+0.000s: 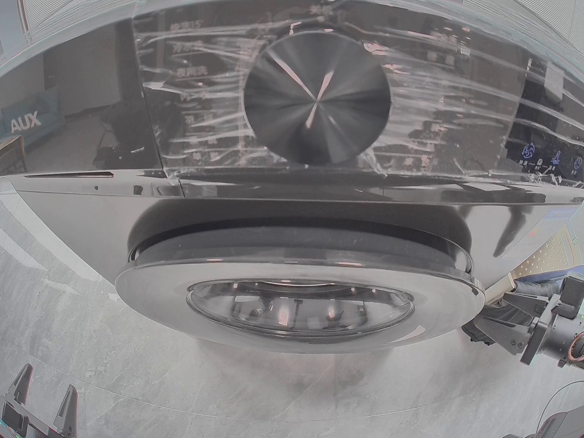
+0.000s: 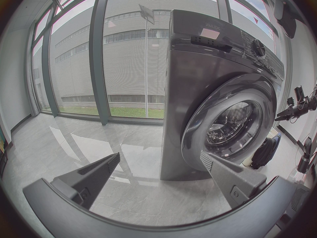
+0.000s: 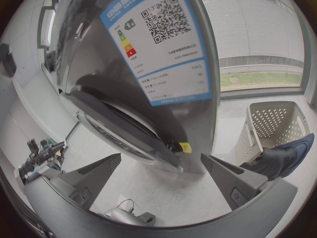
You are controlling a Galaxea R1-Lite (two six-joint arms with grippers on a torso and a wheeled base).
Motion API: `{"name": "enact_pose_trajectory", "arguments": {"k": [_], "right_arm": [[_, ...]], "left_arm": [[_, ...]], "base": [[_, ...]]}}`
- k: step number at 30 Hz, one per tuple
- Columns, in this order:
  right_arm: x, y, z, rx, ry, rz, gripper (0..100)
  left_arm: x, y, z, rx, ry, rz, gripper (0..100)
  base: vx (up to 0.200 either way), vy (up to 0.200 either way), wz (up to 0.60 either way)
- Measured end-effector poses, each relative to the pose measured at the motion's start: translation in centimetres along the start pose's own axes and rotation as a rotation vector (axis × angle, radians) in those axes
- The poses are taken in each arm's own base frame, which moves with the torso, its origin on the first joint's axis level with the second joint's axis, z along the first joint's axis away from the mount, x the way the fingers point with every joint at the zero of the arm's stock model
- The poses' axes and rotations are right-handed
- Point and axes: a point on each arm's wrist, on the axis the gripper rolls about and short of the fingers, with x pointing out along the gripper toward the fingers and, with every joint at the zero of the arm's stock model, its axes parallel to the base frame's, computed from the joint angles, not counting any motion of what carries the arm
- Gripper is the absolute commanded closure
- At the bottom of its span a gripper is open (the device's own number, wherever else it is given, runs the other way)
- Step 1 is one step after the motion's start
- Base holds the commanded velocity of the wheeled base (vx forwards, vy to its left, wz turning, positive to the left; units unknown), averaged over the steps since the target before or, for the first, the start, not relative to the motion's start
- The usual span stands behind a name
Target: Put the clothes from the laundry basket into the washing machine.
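Left pincer [image 2: 160, 157]: two dark grey wedge fingers [image 2: 95, 174], fine dotted grip pads [image 2: 206, 161] at tips, one round screw [image 2: 235, 192] near each finger base, curved grey housing [image 2: 158, 230] behind. Right pincer [image 3: 160, 159]: same build. Beside washing machine [image 1: 304, 205] door rim it looks grey and angular, with black wrist block [image 1: 572, 290] and orange-red ring [image 1: 578, 354] on joint.
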Motion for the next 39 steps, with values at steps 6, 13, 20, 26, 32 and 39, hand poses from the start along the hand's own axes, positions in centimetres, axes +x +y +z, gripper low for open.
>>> {"name": "enact_pose_trajectory", "arguments": {"k": [6,13,20,26,32,39], "right_arm": [[2.1,0.8,0.3,0.001,0.036,0.013,0],[4.3,1.2,0.7,-0.036,0.017,0.028,0],[6.0,2.2,0.0,-0.065,0.04,0.032,0],[5.6,2.7,-1.4,-0.088,0.088,0.05,0],[4.9,2.6,-1.8,-0.093,0.097,0.056,0],[5.0,2.7,-1.5,-0.098,0.081,0.06,0]], "left_arm": [[0.0,0.0,0.0,0.0,0.0,0.0,0],[0.0,0.0,0.0,0.0,0.0,0.0,0],[0.0,0.0,0.0,0.0,0.0,0.0,0],[0.0,0.0,0.0,0.0,0.0,0.0,0],[0.0,0.0,0.0,0.0,0.0,0.0,0],[0.0,0.0,0.0,0.0,0.0,0.0,0]], "base": [[0.0,0.0,0.0],[0.0,0.0,0.0],[-0.171,0.0,0.0],[-0.1,0.0,0.0],[0.0,0.0,0.0],[0.0,0.0,0.0]]}}
